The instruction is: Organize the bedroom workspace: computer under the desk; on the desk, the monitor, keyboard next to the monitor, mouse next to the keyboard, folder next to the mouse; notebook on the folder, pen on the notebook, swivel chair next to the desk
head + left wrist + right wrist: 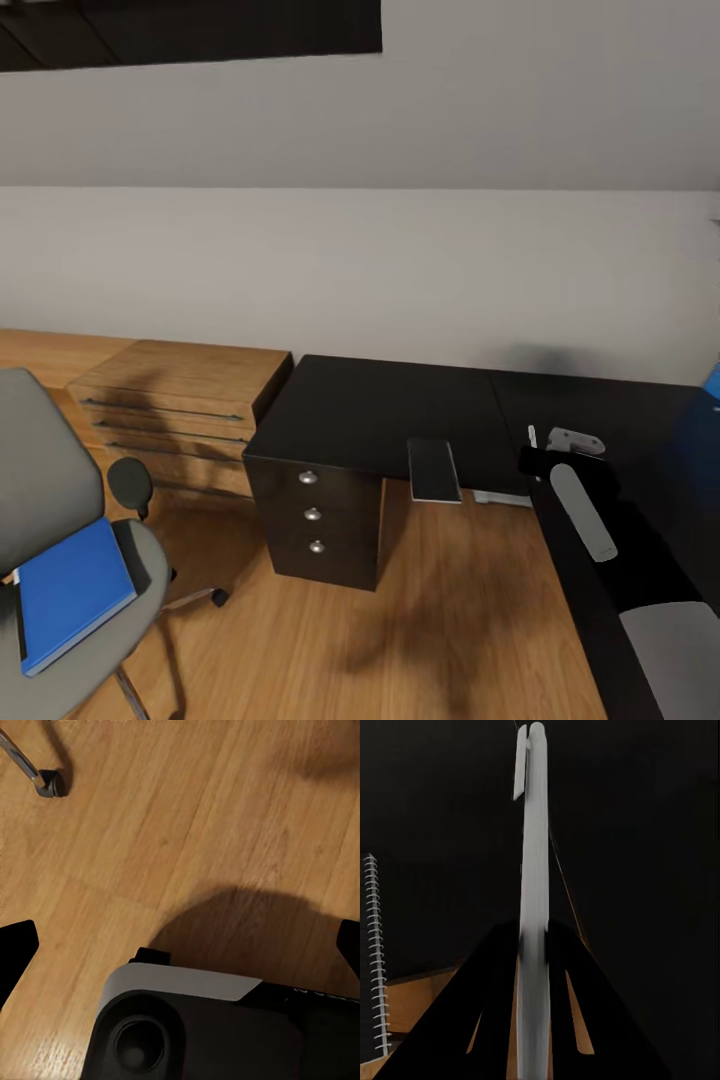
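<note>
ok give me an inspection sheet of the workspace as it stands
surface: black desk, with a drawer unit under its left end
job's things: blue folder lying on the seat of the swivel chair; notebook at the desk's front edge, seeming to overhang it; pen held in the right gripper
clutter: nothing seen
grippers: right gripper shut on the pen, over the desk; left gripper open and empty, over the wood floor
cables: nothing seen
surroundings: light-wood dresser left of the desk; plain grey wall behind
</note>
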{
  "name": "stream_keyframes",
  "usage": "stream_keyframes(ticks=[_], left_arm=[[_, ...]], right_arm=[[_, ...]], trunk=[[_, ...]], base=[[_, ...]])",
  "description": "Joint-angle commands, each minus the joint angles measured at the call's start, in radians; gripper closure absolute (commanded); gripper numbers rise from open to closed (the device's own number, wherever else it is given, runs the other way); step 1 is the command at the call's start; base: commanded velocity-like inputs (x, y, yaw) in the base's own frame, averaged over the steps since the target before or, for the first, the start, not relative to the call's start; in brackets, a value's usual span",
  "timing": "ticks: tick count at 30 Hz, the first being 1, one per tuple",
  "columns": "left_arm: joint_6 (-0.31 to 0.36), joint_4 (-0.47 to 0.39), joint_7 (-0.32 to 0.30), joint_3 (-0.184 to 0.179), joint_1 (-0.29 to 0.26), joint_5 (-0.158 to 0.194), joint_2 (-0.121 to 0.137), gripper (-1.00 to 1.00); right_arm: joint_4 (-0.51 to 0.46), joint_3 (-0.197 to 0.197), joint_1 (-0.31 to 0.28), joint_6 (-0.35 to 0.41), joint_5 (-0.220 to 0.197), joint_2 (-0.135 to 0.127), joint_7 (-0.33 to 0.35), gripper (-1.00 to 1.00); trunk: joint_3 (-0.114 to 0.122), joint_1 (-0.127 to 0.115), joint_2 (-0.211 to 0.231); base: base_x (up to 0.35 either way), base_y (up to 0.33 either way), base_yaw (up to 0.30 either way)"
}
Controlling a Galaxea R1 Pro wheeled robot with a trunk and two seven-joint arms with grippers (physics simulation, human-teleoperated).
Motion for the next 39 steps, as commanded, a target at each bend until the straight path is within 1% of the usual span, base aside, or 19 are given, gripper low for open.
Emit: stream_keyframes(ticks=[1, 9, 23, 32, 35, 39], left_arm=[[-0.002, -0.002, -0.002, 0.004, 0.001, 0.002, 0.000, -1.00], [-0.005, -0.002, -0.002, 0.005, 0.001, 0.003, 0.002, -1.00], [-0.005, -0.002, -0.003, 0.004, 0.001, 0.003, 0.000, -1.00], [-0.005, -0.002, -0.003, 0.004, 0.001, 0.002, 0.000, -1.00], [-0.005, -0.002, -0.004, 0.003, 0.001, 0.002, 0.000, -1.00], [-0.004, -0.002, -0.004, 0.002, 0.001, 0.002, 0.000, -1.00]], right_arm=[[-0.001, 0.003, -0.001, -0.001, -0.011, -0.001, -0.009, 1.00], [0.001, 0.003, -0.001, -0.018, -0.014, -0.001, -0.009, 1.00], [0.014, 0.004, -0.001, -0.019, -0.015, -0.001, -0.009, 1.00], [0.039, 0.003, -0.001, -0.018, -0.010, -0.002, -0.008, 1.00], [0.041, 0.004, -0.001, -0.017, -0.010, -0.003, -0.002, 1.00], [0.045, 0.016, -0.001, -0.017, -0.009, -0.003, 0.031, 1.00]], trunk=[[-0.001, 0.000, -0.001], [0.001, 0.000, -0.001], [0.002, 0.000, -0.001], [0.002, 0.000, -0.001], [0.002, 0.000, -0.001], [0.002, 0.000, -0.001]], base=[[0.000, 0.000, -0.118], [0.016, 0.000, -0.168], [0.235, 0.000, -0.003], [0.318, 0.000, 0.000], [0.282, 0.000, 0.000], [0.204, 0.000, 0.000]])
